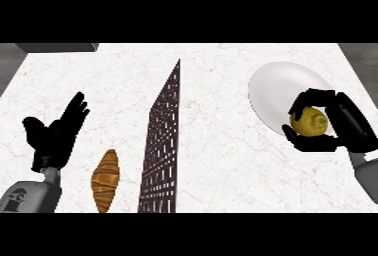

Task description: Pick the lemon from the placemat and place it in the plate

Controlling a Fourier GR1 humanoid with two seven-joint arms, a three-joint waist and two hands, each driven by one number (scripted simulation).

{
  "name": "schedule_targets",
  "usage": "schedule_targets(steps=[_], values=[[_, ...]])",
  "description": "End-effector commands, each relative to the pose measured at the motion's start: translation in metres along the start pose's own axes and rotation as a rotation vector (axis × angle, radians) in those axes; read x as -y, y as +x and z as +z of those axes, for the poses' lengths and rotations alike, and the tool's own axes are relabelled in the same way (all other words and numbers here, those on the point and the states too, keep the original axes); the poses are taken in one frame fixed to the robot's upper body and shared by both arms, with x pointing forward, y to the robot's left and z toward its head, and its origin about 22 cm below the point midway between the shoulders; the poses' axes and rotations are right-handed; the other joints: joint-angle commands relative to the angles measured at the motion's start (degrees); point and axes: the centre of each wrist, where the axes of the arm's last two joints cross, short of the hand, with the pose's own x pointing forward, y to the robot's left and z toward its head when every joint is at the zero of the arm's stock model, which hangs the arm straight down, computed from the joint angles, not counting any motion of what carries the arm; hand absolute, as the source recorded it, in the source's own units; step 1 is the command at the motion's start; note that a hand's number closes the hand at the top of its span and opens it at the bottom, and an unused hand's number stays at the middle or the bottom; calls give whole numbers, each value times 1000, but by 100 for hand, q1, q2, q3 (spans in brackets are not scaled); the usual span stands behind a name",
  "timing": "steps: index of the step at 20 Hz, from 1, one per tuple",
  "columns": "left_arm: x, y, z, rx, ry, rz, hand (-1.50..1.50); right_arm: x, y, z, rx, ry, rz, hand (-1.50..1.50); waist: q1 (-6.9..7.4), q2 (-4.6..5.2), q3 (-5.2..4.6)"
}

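Head view: black right hand (pixel 345 127) is holding the round yellow lemon (pixel 308 121), fingers curling round it, over the white round plate's (pixel 277 82) near rim, well apart from the dark woven placemat (pixel 164 145). Placing step is running, I'd say; next move is calling for lowering it, then opening the fingers. Black left hand (pixel 55 132) is resting open at left.

Your left forearm (pixel 29 197) comes in at the view's 8 o'clock. Above it, your left hand (pixel 55 135) rests open at 9 o'clock, fingers straight and pointing toward 1 o'clock, thumb spread toward 10 o'clock, holding nothing. Your right forearm (pixel 367 172) enters at 4 o'clock. Your right hand (pixel 347 127) sits at 3 o'clock, fingers and thumb curled round the lemon (pixel 308 121), palm facing 9 o'clock.
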Motion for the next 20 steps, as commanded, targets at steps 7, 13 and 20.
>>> schedule_targets(steps=[7, 13, 20], values=[[11, 16, 4, 14, -39, -10, 0, 45, -80, -4, -149, -41, 50, 150, 253, 59, 12], [8, 4, -9, 24, -46, -6, 0, 41, -106, -13, -179, 144, 198, 150, 335, 108, 12], [12, 6, -9, 18, -52, -16, 0, 36, -123, -20, -202, 288, -7, -150, 328, 102, 15]])
